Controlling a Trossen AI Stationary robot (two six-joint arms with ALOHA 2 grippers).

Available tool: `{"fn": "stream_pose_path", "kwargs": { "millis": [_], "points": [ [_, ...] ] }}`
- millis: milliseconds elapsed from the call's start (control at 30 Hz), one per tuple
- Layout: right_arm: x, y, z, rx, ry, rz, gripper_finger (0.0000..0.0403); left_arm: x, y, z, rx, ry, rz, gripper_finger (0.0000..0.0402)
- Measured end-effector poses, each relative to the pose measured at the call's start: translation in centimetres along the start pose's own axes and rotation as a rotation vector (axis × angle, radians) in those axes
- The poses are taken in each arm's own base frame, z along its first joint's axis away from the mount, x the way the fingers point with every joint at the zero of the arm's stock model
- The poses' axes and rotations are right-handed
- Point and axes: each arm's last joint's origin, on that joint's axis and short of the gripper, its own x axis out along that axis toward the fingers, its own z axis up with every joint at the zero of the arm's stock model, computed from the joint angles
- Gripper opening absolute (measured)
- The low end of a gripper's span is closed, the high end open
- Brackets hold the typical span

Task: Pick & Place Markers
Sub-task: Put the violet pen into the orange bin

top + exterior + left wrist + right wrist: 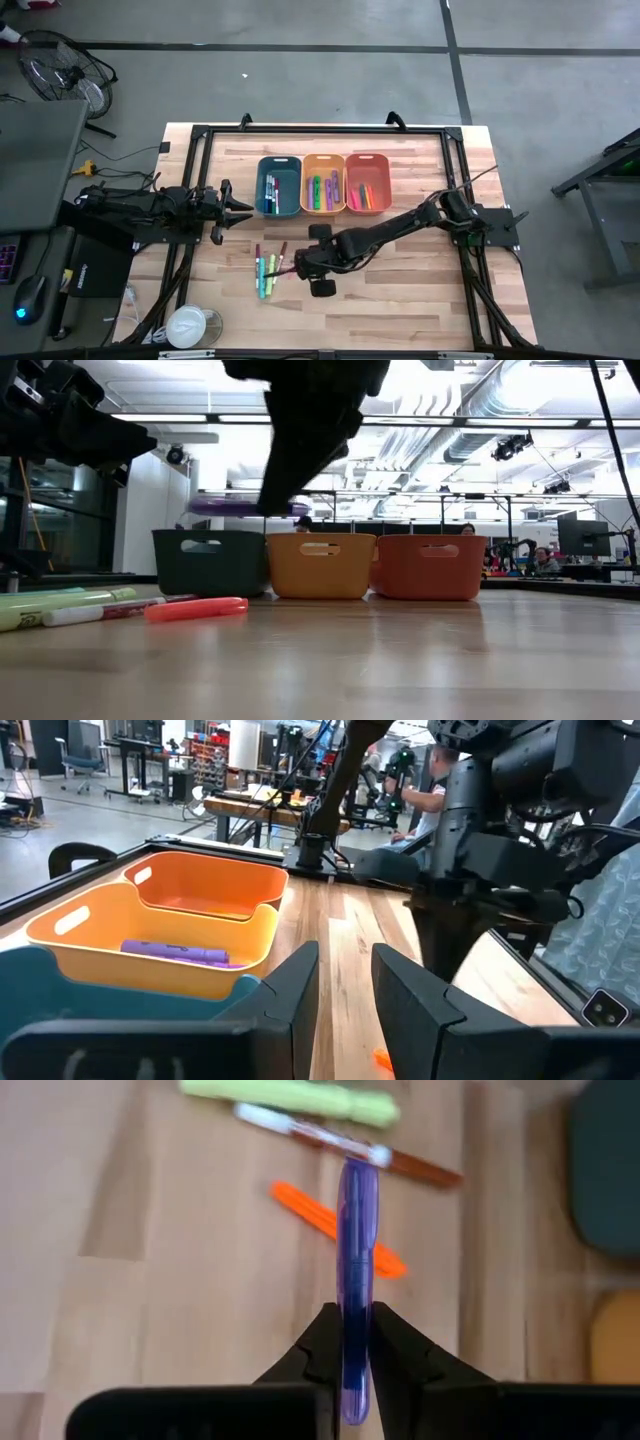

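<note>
Nearest the front of the pale wooden-plank table (400,280), a small cluster of thin loose markers (266,272) in green, red and orange is seen lying flat on the boards; just above them the right gripper (356,1342) is held clear of the surface, its two dark fingers clamped on a slim translucent purple plastic marker (357,1280), which is gripped near one end so that most of the barrel juts forward past the fingertips; in the low view the same marker is seen level, at about the height of the bin rims. The marker is judged to be light, stiff and smooth, so little squeeze is needed, yet a hold so far from the middle may let it pivot or slip; a grip across the barrel nearer its centre would be steadier. Farther back, three rectangular plastic bins are set touching in a row: a dark teal bin (279,186), a yellow-orange bin (323,184) and an orange bin (368,183), each already holding several markers. Beside the teal bin the left gripper (345,982) is parked, its fingers apart with nothing between them.
</note>
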Motion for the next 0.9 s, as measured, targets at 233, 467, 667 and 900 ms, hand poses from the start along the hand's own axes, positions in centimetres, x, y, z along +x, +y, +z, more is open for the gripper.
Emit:
{"fn": "stream_pose_path", "kwargs": {
  "millis": [233, 467, 667, 900],
  "points": [
    [-2.1, -0.9, -0.2, 0.144, 0.019, -0.073, 0.0024, 0.0, 0.0, 0.0, 0.000, 0.000, 0.001, 0.0094],
    [-5.0, -3.6, -0.4, 0.204, 0.050, -0.164, 0.0024, 0.0, 0.0, 0.0, 0.000, 0.000, 0.000, 0.0094],
    [-7.0, -6.4, -2.6, 0.223, 0.038, -0.211, 0.0024, 0.0, 0.0, 0.0, 0.000, 0.000, 0.000, 0.0094],
    [-9.0, -9.6, -7.4, 0.361, -0.012, -0.250, 0.0024, 0.0, 0.0, 0.0, 0.000, 0.000, 0.000, 0.0094]
  ]
}}
